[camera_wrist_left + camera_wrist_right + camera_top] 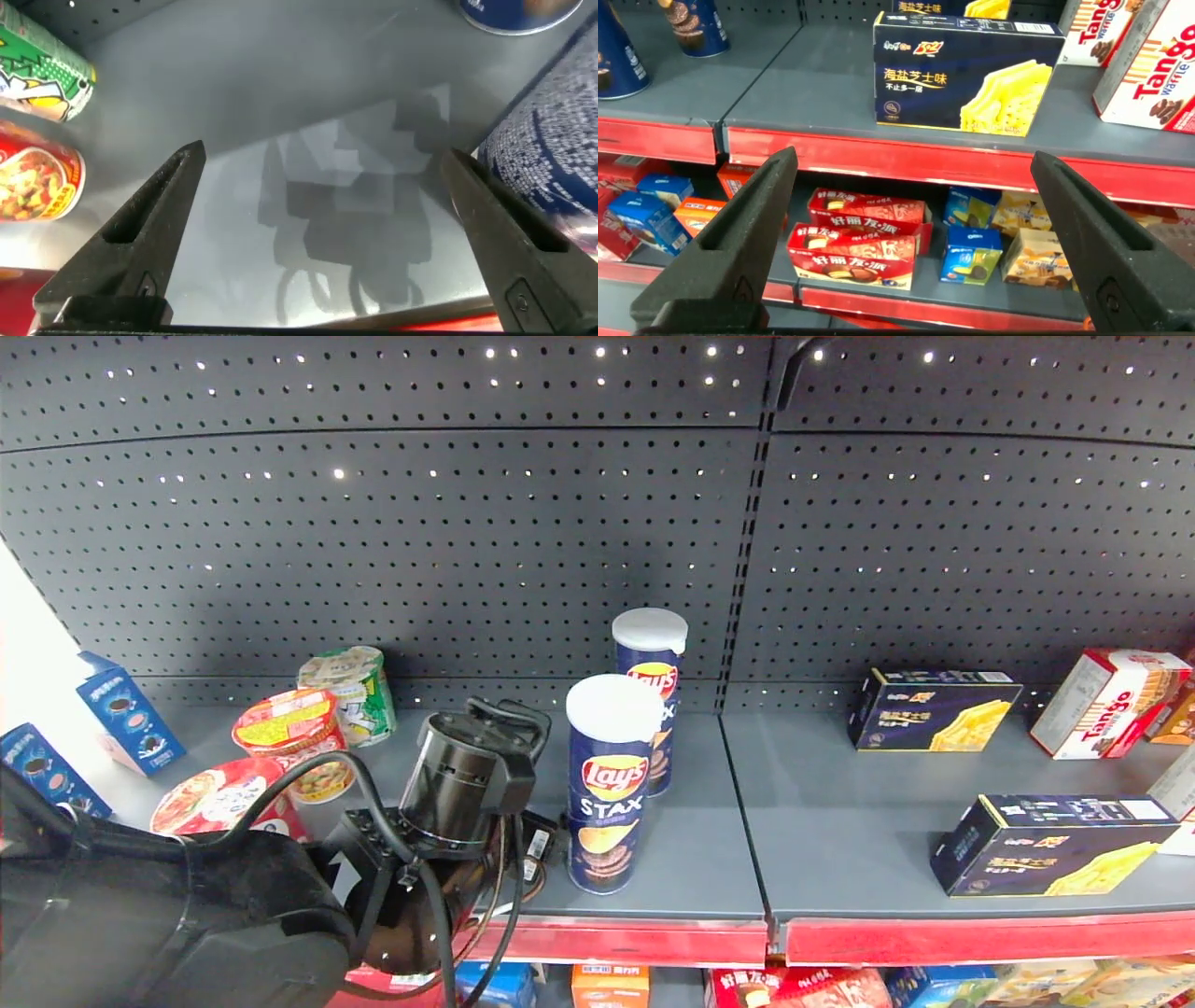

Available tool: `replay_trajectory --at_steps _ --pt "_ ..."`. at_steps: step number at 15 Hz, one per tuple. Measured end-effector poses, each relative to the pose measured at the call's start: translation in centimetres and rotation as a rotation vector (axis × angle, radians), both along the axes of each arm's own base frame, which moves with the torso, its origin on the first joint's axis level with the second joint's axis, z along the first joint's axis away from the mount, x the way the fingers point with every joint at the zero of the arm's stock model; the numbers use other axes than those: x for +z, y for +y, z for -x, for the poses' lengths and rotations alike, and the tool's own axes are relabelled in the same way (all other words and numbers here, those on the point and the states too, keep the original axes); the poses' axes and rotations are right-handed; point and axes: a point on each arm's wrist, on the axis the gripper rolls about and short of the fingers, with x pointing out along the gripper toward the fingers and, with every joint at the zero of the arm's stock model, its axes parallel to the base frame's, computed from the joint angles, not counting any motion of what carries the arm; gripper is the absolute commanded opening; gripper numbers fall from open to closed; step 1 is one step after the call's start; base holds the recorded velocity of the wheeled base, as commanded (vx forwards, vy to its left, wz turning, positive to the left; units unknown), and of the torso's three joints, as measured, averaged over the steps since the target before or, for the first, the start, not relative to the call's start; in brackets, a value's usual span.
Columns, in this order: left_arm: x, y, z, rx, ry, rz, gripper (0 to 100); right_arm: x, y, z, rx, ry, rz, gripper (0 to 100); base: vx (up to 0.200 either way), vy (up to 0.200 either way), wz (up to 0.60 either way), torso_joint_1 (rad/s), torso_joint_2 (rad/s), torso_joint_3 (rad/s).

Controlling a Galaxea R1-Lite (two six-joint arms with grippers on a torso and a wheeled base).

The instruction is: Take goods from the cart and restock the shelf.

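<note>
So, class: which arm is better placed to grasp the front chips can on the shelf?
Left. The left gripper, open, hangs over the shelf, the front chips can right beside it. The right gripper, also open, sits off the shelf's edge, facing a wafer box.

Left arm [187,915] is blocking the bottom of the red noodle bowl [215,798] by the front edge of the shelf [822,821], front chip can [611,784] is covering half the rear can [651,635], and the orange box [1181,719] is getting cropped at far right.
</note>
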Motion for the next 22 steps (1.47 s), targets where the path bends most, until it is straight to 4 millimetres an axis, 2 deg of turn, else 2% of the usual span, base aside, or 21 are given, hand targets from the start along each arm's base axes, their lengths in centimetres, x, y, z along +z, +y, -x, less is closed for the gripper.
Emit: replay_trajectory --at_steps 7,12,16,22 --pt "-0.7 1.3 0.2 0.025 0.024 -0.033 100 0.0 0.0 0.0 0.0 0.001 -0.002 100 0.0 0.0 0.0 0.0 0.0 0.0" --pt "0.0 1.7 0.5 0.039 0.005 -0.014 100 0.0 0.0 0.0 0.002 0.001 -0.001 100 0.0 0.0 0.0 0.0 0.0 0.0" --pt "0.3 1.9 1.7 0.039 0.007 0.044 100 0.0 0.0 0.0 0.001 0.001 -0.001 100 0.0 0.0 0.0 0.0 0.0 0.0" --pt "0.6 1.8 2.1 0.021 0.028 0.176 100 0.0 0.0 0.0 0.0 0.001 -0.002 100 0.0 0.0 0.0 0.0 0.0 0.0"
